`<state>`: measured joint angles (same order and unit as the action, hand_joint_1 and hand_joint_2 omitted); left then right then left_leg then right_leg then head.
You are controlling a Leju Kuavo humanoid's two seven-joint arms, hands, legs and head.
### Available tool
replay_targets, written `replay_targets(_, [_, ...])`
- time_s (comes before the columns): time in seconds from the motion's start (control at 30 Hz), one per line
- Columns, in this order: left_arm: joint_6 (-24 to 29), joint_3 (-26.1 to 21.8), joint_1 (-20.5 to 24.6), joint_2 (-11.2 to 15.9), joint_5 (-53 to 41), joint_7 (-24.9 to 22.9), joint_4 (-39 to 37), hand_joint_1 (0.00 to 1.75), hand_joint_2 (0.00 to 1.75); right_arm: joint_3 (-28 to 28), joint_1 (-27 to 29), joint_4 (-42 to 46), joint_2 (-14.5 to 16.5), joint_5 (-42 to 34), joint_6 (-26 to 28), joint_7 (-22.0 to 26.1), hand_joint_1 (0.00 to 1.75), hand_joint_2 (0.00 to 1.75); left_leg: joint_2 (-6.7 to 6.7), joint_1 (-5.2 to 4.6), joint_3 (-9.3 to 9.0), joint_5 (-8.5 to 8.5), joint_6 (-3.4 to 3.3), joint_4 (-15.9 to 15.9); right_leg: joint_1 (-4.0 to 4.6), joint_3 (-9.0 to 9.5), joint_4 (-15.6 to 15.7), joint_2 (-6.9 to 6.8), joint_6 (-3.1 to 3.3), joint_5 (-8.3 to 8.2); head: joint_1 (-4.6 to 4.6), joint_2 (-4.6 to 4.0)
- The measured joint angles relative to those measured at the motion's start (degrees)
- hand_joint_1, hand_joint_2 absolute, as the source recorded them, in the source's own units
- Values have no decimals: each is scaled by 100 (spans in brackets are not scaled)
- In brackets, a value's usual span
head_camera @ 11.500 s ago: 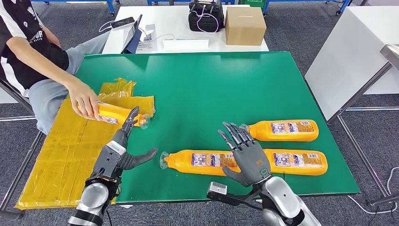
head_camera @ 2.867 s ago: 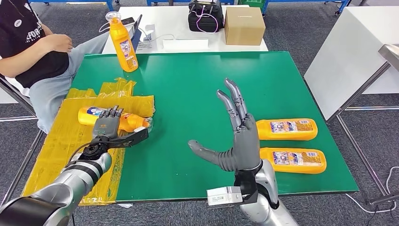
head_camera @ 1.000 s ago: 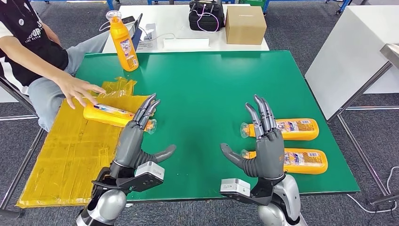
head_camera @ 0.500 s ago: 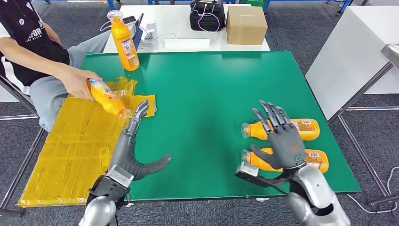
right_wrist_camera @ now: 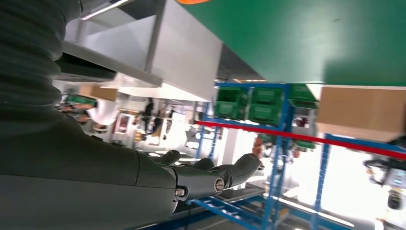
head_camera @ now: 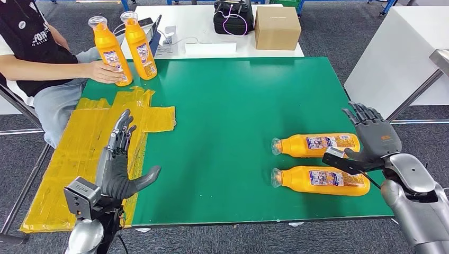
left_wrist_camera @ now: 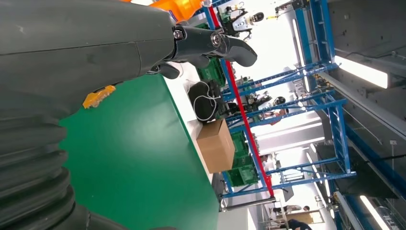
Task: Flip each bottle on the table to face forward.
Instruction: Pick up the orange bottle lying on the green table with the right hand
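— While we look down from the head view, what do we see on the green table (head_camera: 222, 106)?

— We see two orange bottles lying on their sides at the lower right of the frame; the upper lying bottle (head_camera: 316, 145) and the lower lying bottle (head_camera: 320, 180) are parallel, close together, caps toward the left.

— And the upright ones?

— We find two standing at the upper left, just beside each other; the left standing bottle (head_camera: 110, 52) has a person's hand (head_camera: 105, 72) on it; the right standing bottle (head_camera: 140, 48) stands free at the table's far edge.

— How do we read the robot's hands?

— We see the left hand (head_camera: 117, 164) at the lower left, above the yellow sheet (head_camera: 79, 153), fingers spread, holding nothing; the right hand (head_camera: 373, 138) sits at the right edge, just beside the bottoms of the lying bottles, fingers apart and empty; we cannot tell whether it touches them.

— Anything beyond the table?

— We note a cardboard box (head_camera: 276, 27) and a black bag (head_camera: 232, 17) on the white table (head_camera: 212, 32) at the top.
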<state>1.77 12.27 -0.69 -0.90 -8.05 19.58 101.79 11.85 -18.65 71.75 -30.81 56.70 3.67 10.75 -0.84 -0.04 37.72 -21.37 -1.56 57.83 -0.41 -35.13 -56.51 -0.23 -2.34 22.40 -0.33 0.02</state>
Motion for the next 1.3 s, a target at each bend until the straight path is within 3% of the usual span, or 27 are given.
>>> replay_targets(0.57, [-72,-3,30,-2,30,-41,-15,0,175,168,-381,-894,193,157,2,-46,0,175,-1,-2,3,-2,-1,0,-1,-1,0,0,-4,3,0,0])
replay_targets(1.03, [-127,24,277,-9,199,-69,-251,0,175,713,-1308,-3013,871,866,465,-540,0,175,-1,-2,2,1,-1,0,-2,-2,0,0,-4,1,0,0])
replay_targets(1.3, [-162,26,369,-20,243,-85,-416,0,175,813,-1728,-3885,1124,916,409,-657,0,175,-1,-2,2,1,-1,0,-2,-2,0,0,-4,2,0,0])
